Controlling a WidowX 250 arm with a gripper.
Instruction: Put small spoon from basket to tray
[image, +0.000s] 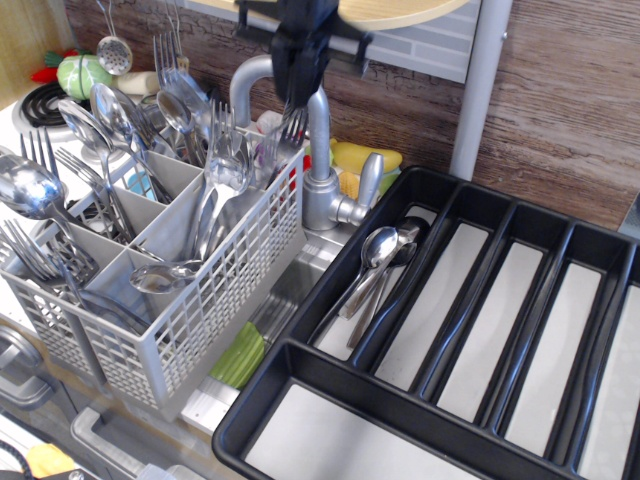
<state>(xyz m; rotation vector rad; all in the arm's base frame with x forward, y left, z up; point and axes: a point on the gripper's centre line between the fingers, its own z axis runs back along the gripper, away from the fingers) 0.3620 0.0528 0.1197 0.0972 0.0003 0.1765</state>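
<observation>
The fingers (298, 85), grip state unclear, are hovering high above the basket (215, 300), its upright spoons standing below-left, tray (420, 400) lying right

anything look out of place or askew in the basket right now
One spoon lies tipped over sideways low in the front compartment of the basket, while the other cutlery stands upright. Otherwise nothing looks spilled or damaged. The gripper is above the basket; its grip is unclear.
</observation>
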